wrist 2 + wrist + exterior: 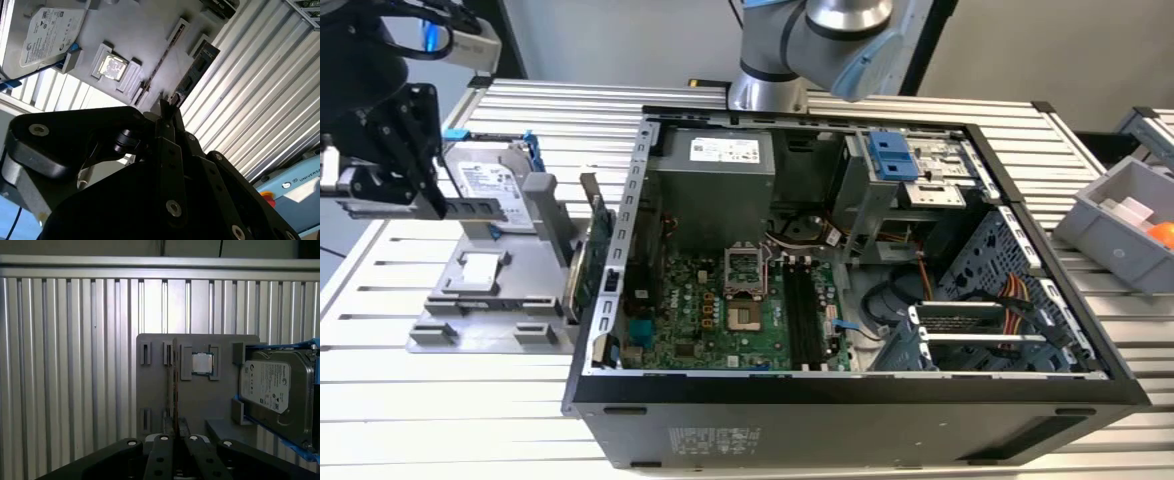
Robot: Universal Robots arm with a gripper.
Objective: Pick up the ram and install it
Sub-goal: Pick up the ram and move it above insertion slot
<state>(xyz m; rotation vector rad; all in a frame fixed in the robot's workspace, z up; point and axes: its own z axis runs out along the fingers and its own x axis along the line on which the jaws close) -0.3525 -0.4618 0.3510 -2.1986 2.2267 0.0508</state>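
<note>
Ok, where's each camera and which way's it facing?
Exterior view: off the arm, looking down into the open computer case; the arm shows.
First wrist view: on the arm, looking past the gripper at the gray fixture and hard drive.
Second wrist view: on the arm, same gripper and fixture, other angle.
Shared by all: fixture, hard drive.

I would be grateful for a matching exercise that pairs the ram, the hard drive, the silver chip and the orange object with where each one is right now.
Things:
1. ram
2. hard drive
3. silver chip
4. orange object

Places:
A. in the grey bin at the exterior view's right
B. in a blue frame
C. held in the gripper
D. in a square recess of the grey holder

Pairs: 1-C, 2-B, 3-D, 4-A
</note>
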